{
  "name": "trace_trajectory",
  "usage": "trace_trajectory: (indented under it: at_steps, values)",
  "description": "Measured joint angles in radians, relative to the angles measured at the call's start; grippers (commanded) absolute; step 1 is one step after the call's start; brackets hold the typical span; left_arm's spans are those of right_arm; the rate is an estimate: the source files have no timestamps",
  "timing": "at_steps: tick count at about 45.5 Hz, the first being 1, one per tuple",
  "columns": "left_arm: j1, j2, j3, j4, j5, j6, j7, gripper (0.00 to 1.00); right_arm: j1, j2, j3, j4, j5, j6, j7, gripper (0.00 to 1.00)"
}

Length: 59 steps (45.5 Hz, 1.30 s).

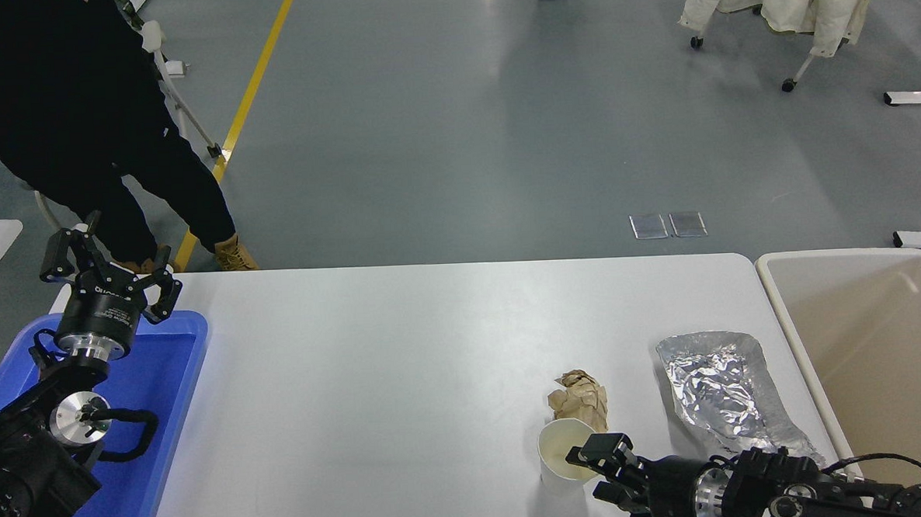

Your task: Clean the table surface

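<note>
On the table surface (403,370), the right gripper (594,470), fingers spread, straddles the paper cup (564,457) rim; crumpled brown paper (579,397) just behind, foil (723,391) to its right. Left gripper (107,270) parked open over the blue tray (163,380).

White lettering on black left gripper (111,274) body, at 9 o'clock: too small, illegible. No other readable text anywhere.

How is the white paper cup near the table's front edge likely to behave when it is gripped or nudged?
The paper cup stands upright and looks empty, so it is probably very light and apt to tip or slide if nudged. Its thin wall would likely dent under a firm squeeze. The right end effector is open at its rim, so a gentle closing seems wise.
</note>
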Motion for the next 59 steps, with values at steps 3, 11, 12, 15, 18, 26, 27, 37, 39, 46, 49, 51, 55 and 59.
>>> trace_trajectory:
  at_steps: [3,11,12,15,18,26,27,37,39,46,49,51,55,59]
  values:
    - [0.0,0.0,0.0,0.0,0.0,0.0,0.0,1.0,0.003,0.001,0.0,-0.002,0.0,0.0,-0.01,0.51]
    - [0.0,0.0,0.0,0.0,0.0,0.0,0.0,1.0,0.012,0.002,0.0,-0.004,0.001,0.0,-0.031,0.42]
    - [0.0,0.0,0.0,0.0,0.0,0.0,0.0,1.0,0.013,0.002,0.0,-0.004,0.001,0.0,-0.033,0.41]
    - [0.0,0.0,0.0,0.0,0.0,0.0,0.0,1.0,0.015,0.002,0.0,-0.004,0.002,0.0,-0.041,0.34]
    - [0.0,0.0,0.0,0.0,0.0,0.0,0.0,1.0,0.017,0.002,0.0,-0.004,0.002,0.0,-0.047,0.26]
    - [0.0,0.0,0.0,0.0,0.0,0.0,0.0,1.0,0.021,0.0,-0.001,0.0,0.004,0.001,-0.062,0.0]
    - [0.0,0.0,0.0,0.0,0.0,0.0,0.0,1.0,0.022,0.0,-0.002,0.0,0.005,0.001,-0.063,0.0]
    - [0.0,0.0,0.0,0.0,0.0,0.0,0.0,1.0,0.029,-0.001,-0.011,0.004,0.006,0.003,-0.072,0.0]
    - [0.0,0.0,0.0,0.0,0.0,0.0,0.0,1.0,0.029,-0.001,-0.011,0.004,0.007,0.003,-0.073,0.0]
    - [0.0,0.0,0.0,0.0,0.0,0.0,0.0,1.0,0.03,-0.004,-0.013,0.008,0.007,0.003,-0.07,0.0]
    - [0.0,0.0,0.0,0.0,0.0,0.0,0.0,1.0,0.031,-0.005,-0.014,0.008,0.007,0.004,-0.069,0.0]
    - [0.0,0.0,0.0,0.0,0.0,0.0,0.0,1.0,0.031,-0.006,-0.014,0.009,0.007,0.004,-0.068,0.0]
    - [0.0,0.0,0.0,0.0,0.0,0.0,0.0,1.0,0.031,-0.007,-0.014,0.01,0.006,0.005,-0.066,0.0]
    - [0.0,0.0,0.0,0.0,0.0,0.0,0.0,1.0,0.032,-0.009,-0.014,0.012,0.006,0.009,-0.066,0.0]
